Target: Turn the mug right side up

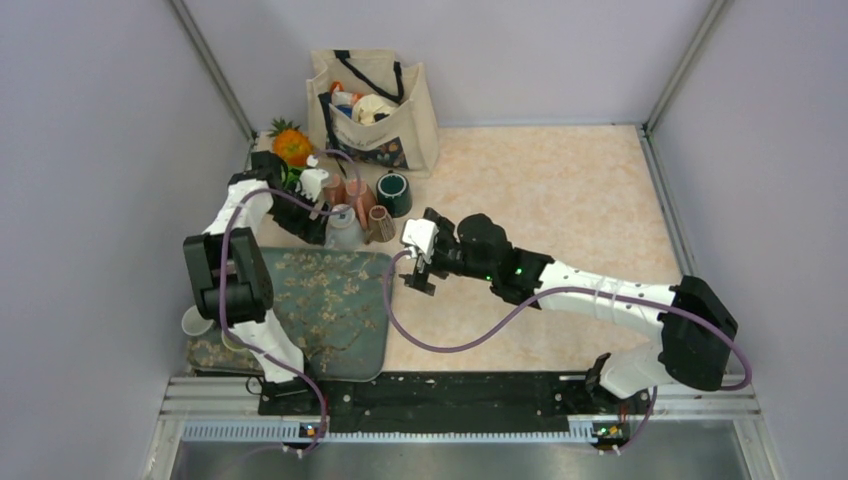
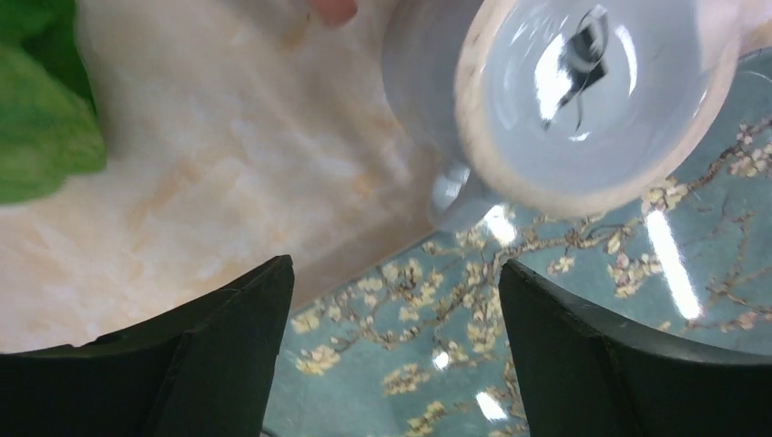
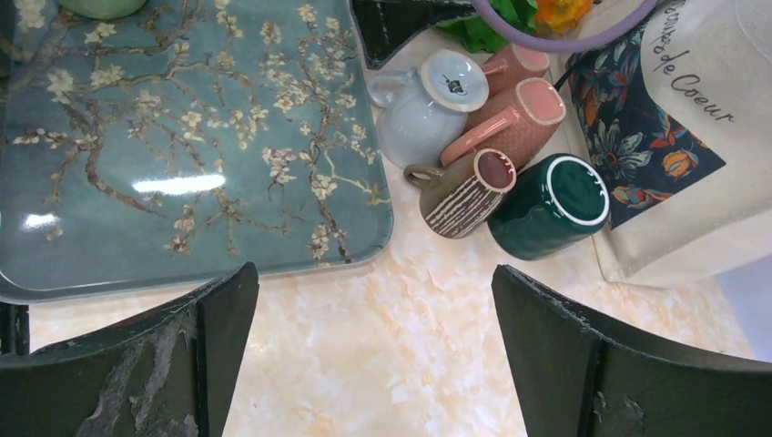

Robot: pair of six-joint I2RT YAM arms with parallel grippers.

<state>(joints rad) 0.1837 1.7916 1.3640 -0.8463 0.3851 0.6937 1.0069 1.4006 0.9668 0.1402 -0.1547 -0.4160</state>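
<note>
While both tools stand wide open with nothing between their fingers, the pale blue mug (image 2: 583, 91) sits base-up just ahead of the left tool (image 2: 396, 273), off toward its right finger, with its handle (image 2: 455, 196) turned back toward the tool. It stands at the edge of the flowered tray (image 2: 401, 364); I cannot tell whether it touches the rim. The right tool (image 3: 373, 282) hovers over the surface (image 3: 410, 364), with the mug well ahead of it. I judge the mug to be glazed ceramic: stiff, slick, fairly heavy and breakable. I'd pinch across the body wall, not the handle, minding the pink mugs (image 3: 510, 118) crowding its far side.
</note>
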